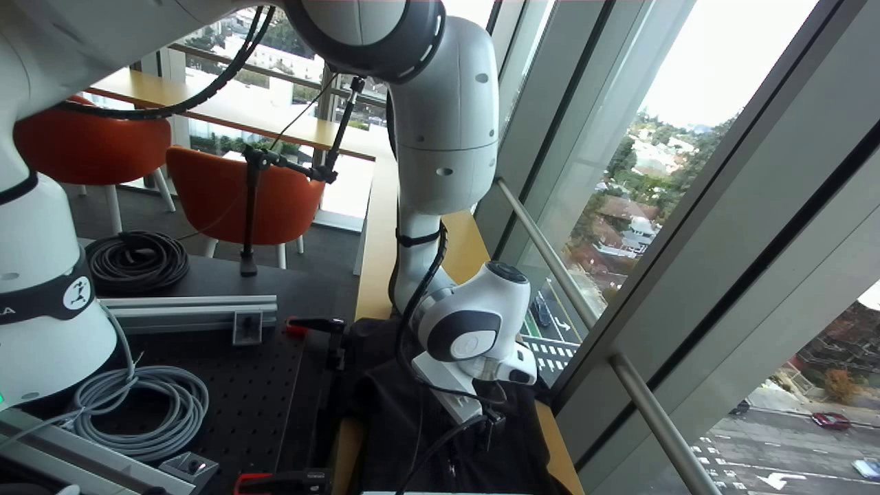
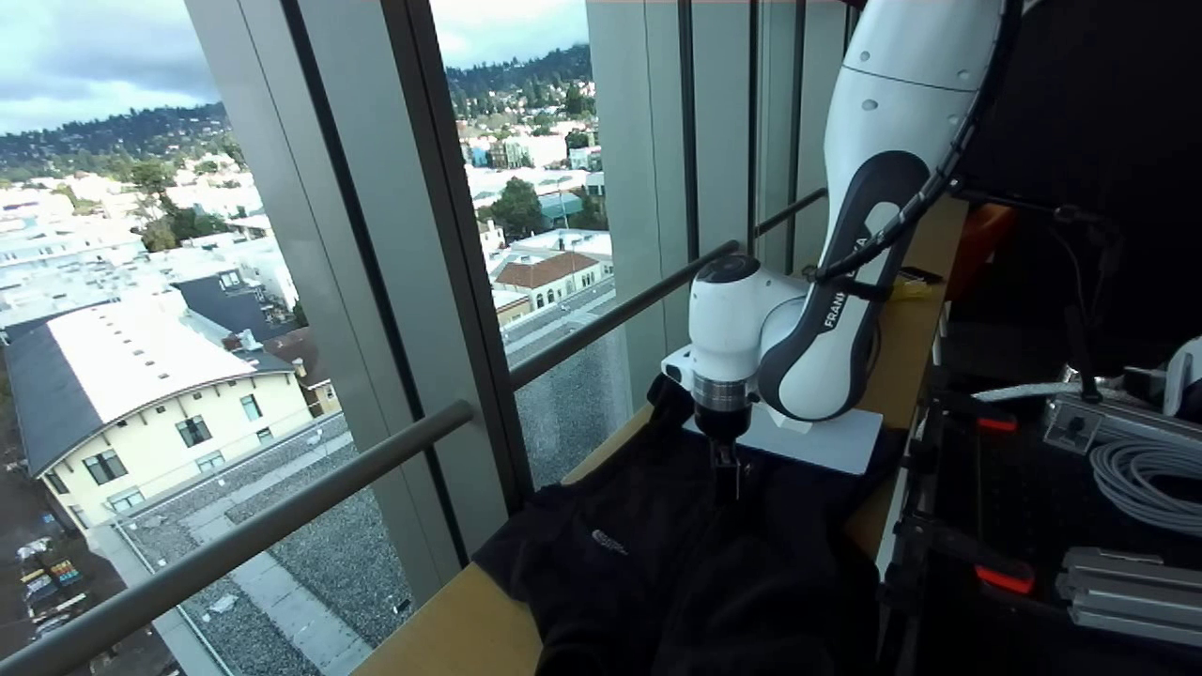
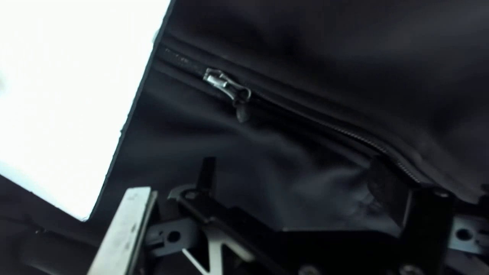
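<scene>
- Long wooden table (image 2: 460, 629).
- White robot arm (image 2: 901, 122), bent down over the table.
- Black jacket (image 2: 648, 559), rumpled, lying across the table beneath the arm's end.
- White panel (image 2: 836, 446), overlapping the jacket.
- Black fingers (image 3: 389, 189), spread apart and released, close to the jacket; contact unclear.
- Metal zipper pull (image 3: 225, 84), on the jacket near the panel's edge.
</scene>
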`<state>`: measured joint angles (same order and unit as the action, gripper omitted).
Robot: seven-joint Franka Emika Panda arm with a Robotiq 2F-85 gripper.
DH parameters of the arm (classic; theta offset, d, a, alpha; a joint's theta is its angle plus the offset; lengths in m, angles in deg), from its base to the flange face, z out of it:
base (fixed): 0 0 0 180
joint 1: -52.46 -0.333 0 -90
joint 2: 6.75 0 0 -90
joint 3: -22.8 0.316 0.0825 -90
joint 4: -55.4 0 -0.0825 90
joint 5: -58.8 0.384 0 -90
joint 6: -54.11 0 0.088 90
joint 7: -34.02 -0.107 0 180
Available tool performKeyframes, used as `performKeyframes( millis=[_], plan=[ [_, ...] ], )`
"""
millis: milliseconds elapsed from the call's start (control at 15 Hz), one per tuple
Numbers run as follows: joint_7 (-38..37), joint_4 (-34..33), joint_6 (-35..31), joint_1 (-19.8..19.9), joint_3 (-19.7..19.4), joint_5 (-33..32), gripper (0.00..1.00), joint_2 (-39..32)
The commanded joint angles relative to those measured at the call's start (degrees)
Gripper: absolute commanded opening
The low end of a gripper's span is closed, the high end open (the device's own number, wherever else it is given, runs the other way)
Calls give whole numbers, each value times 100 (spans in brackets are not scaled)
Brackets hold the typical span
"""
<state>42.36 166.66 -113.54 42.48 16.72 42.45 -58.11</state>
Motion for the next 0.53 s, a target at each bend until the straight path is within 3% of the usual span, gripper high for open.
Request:
performKeyframes(
  millis=[0, 333, 467],
  plan=[
    [-127, 515, 20, 175, 158, 132, 100, 414],
    [26, 606, 14, 735, 286, 252, 100, 650],
    [184, 573, -58, 1091, 507, 329, 100, 601]
  ],
)
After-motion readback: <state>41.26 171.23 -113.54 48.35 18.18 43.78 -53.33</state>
